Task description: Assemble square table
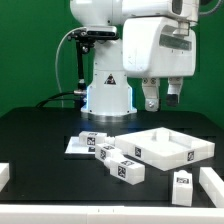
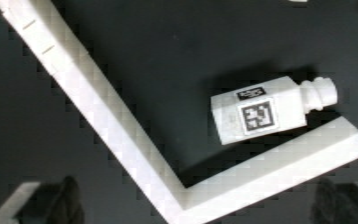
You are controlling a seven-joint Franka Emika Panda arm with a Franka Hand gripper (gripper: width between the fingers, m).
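The gripper (image 1: 160, 103) hangs wide open and empty, a smooth, blocky white leg (image 2: 265, 108) with a square tag below it, beside an angular white rail (image 2: 96, 100).

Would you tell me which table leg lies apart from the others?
The leg at the exterior view's right, in front of the square top; the other legs cluster together.

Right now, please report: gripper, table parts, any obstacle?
Gripper open, empty, hanging clear above the parts. Square top lies flat, legs loose beside it, none fitted. No obstacle seen.
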